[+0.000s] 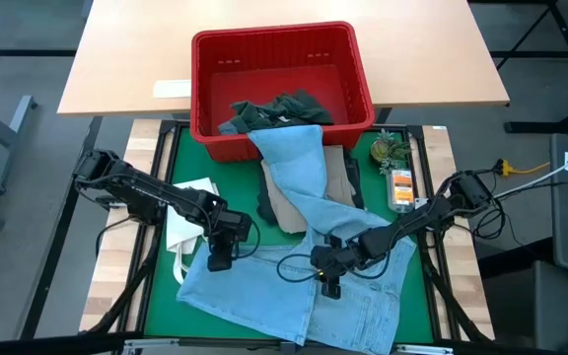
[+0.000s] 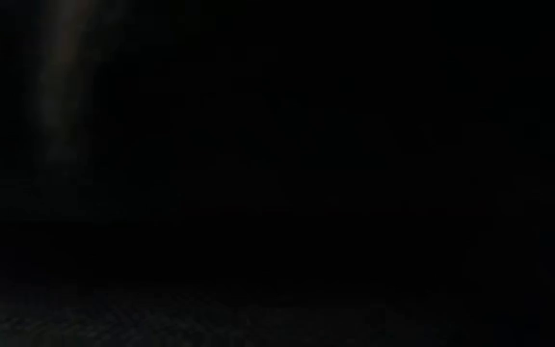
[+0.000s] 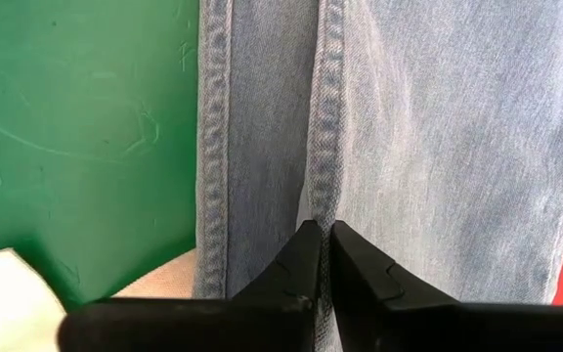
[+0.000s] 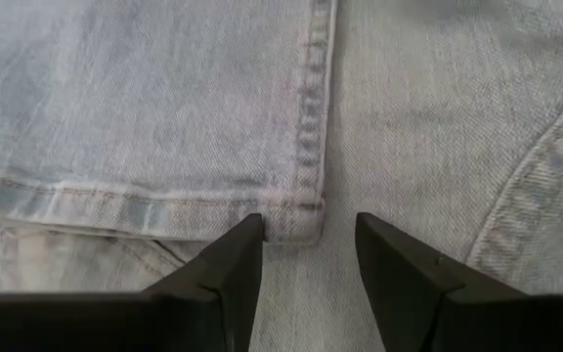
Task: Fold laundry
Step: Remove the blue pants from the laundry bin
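The light blue jeans (image 1: pixel 304 281) lay spread over the near half of the green mat (image 1: pixel 161 296), one leg running back toward the red basket (image 1: pixel 282 84) and up onto its front rim, and both grippers were down on the denim, probably to grasp it for a fold. The right gripper (image 1: pixel 329 286) sat near the middle of the jeans with its fingers apart, straddling a hem corner where a stitched seam ended, seemingly lined up to pinch that corner. The left gripper (image 1: pixel 219 258) stood at the jeans' left edge with its fingers (image 3: pixel 306 259) pressed together on a double-stitched seam, apparently pinching the denim. Just left of the jeans lay a white tote bag (image 1: pixel 187 222), partly tucked under the cloth near the left gripper, where it could be caught up in a lift. Behind the jeans, toward the basket, a beige piece (image 1: pixel 289 207) and a dark strip of cloth lay under the raised leg, which would drag across them if pulled. A small plant (image 1: pixel 390 150) and an orange packet (image 1: pixel 400 187) sat right of the jeans. In the basket, a dark green-grey piece (image 1: pixel 279 110) waited. The low view showed nothing
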`<state>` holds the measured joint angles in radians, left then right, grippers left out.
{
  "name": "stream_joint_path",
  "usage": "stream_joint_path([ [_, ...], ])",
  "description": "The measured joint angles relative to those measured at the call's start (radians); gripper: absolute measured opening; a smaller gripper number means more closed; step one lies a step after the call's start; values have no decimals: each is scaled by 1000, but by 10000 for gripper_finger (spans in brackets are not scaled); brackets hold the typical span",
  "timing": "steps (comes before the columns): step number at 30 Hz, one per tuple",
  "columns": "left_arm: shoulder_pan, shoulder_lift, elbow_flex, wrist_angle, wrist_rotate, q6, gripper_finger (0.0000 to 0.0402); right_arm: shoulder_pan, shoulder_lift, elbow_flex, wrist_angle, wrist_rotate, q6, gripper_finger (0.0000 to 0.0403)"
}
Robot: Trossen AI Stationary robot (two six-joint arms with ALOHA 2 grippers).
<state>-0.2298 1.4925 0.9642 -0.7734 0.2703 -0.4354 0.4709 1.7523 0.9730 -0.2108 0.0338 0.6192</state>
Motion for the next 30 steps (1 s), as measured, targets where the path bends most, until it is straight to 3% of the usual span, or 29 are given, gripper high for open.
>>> stream_joint_path([
  [18, 0, 0, 0, 4, 0, -3, 16, 0, 86, 0, 113, -56, -25, 163],
  [22, 0, 0, 0, 4, 0, -3, 16, 0, 86, 0, 111, -53, -25, 123],
  [27, 0, -8, 0, -18, 10, -3, 6, 0, 83, 7, 105, -52, -54, 28],
  [30, -1, -37, 0, -52, 21, -2, 5, -1, 80, 35, 94, -48, -101, 24],
])
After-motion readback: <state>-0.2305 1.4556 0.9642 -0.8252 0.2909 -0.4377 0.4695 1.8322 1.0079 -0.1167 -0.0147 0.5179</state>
